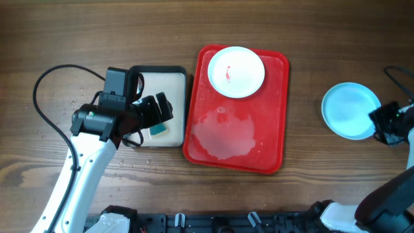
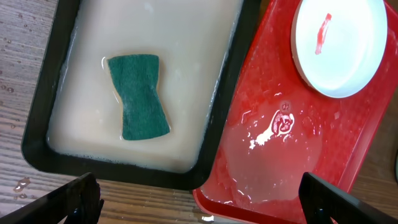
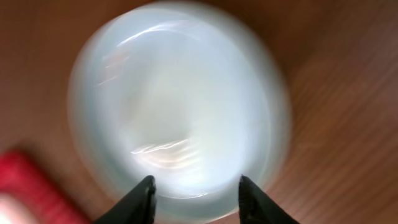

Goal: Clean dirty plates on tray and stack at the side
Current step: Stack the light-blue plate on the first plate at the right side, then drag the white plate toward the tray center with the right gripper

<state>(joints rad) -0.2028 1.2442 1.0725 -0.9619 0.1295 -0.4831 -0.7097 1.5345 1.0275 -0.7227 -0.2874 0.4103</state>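
Table: we see a brown wooden table (image 1: 129, 39) that carries everything.
Red tray: the red tray (image 1: 275, 123) lies in the middle of the table, just right of the beige tray.
Beige tray: the black-rimmed beige tray (image 1: 165, 84) holds cloudy liquid.
Puddle: a wet puddle (image 1: 226, 133) covers the near half of the red tray.
Turquoise plate: the turquoise plate (image 1: 349, 110) rests on the table, well to the right of the red tray. We cannot tell if another lies under it.
White plate: the white plate (image 1: 236, 71) sits at the far end of the red tray.
Sponge: a green sponge (image 2: 138, 96) lies in the beige tray.
Left gripper: the left gripper (image 2: 199, 199) hovers over the beige tray, fingers wide apart, holding nothing.
Right gripper: the right gripper (image 3: 198, 196) is at the turquoise plate's edge, fingers apart.
Red smear: we see a red smear (image 2: 323, 31) on the white plate.
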